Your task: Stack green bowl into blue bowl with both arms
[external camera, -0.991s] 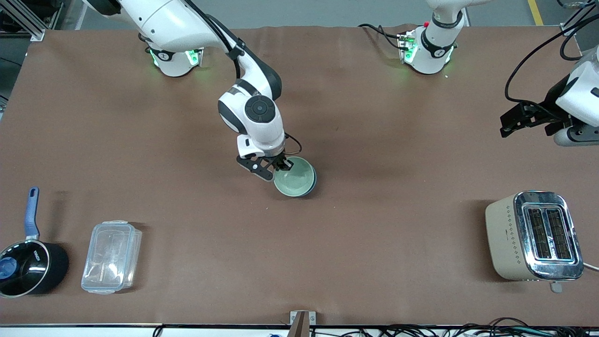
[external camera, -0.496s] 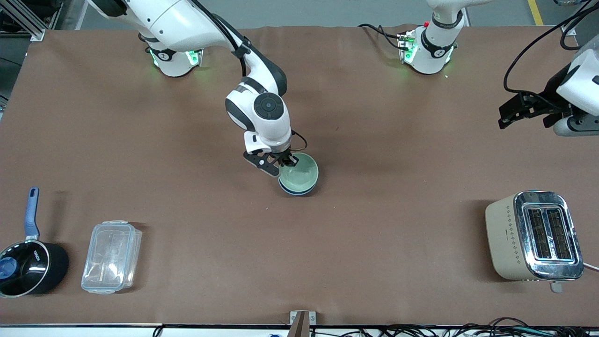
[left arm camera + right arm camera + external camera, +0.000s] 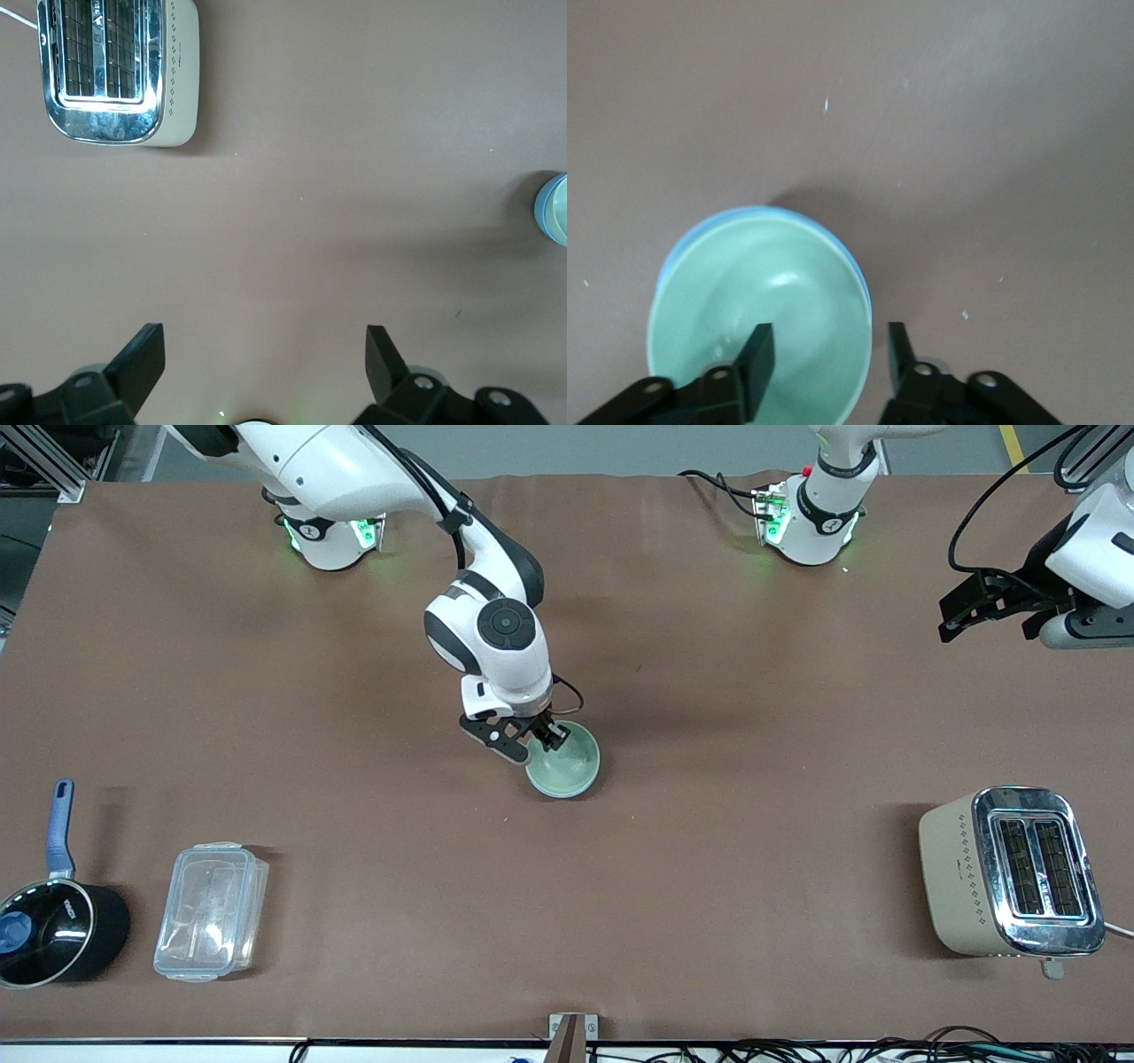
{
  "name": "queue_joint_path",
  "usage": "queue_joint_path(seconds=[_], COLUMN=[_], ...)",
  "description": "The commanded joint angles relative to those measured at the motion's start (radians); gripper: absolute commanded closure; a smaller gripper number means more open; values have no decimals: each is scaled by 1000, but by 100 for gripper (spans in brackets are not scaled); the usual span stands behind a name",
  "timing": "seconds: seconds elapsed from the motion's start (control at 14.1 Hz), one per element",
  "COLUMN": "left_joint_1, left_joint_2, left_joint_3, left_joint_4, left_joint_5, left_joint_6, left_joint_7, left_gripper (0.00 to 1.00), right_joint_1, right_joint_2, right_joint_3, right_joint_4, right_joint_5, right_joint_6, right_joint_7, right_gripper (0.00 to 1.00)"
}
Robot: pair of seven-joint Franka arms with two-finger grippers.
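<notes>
The pale green bowl (image 3: 565,766) sits nested inside the blue bowl near the table's middle. In the right wrist view only a thin blue rim (image 3: 757,212) shows around the green bowl (image 3: 762,283). My right gripper (image 3: 536,744) is open at the bowls' rim (image 3: 827,354), with one finger (image 3: 757,359) inside the green bowl and the other outside, neither pressing the rim. My left gripper (image 3: 992,615) is open and empty, held up over the left arm's end of the table (image 3: 263,341). The stacked bowls show at the edge of the left wrist view (image 3: 554,208).
A cream and chrome toaster (image 3: 1010,872) stands at the left arm's end, nearer the front camera (image 3: 115,71). A clear plastic box (image 3: 211,911) and a black pot with a blue handle (image 3: 53,930) lie at the right arm's end.
The green bowl has dropped from sitting high and offset over the blue bowl to fully nested in it. The left gripper has drawn back toward the bases' side of the table.
</notes>
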Motion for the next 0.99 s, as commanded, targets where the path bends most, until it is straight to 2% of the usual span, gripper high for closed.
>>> queue_joint_path(seconds=[0.0, 0.21, 0.5, 0.57, 0.85, 0.92], left_joint_1=[3, 1, 0, 0, -2, 0], left_joint_2=[-14, -13, -22, -22, -22, -20], left_joint_3=[12, 10, 1, 1, 1, 1], left_joint_4=[-27, -24, -27, -28, -25, -25], left_joint_5=[-12, -11, -12, -12, -4, -3], left_joint_6=[25, 22, 18, 16, 16, 15], left_joint_7=[17, 17, 14, 14, 17, 17], left_gripper=[0, 0, 0, 0, 0, 0], right_joint_1=[-77, -181, -323, -344, -364, -398], right_joint_2=[-91, -228, -390, -422, -553, -574], right_joint_3=[15, 15, 6, -14, -220, -233], right_joint_4=[51, 49, 49, 49, 54, 55], right_joint_5=[-107, -115, -94, -65, 91, 116], right_joint_6=[-221, -384, -516, -538, -618, -635], right_joint_7=[-60, -310, -653, -724, -1089, -1164], right_gripper=[0, 0, 0, 0, 0, 0])
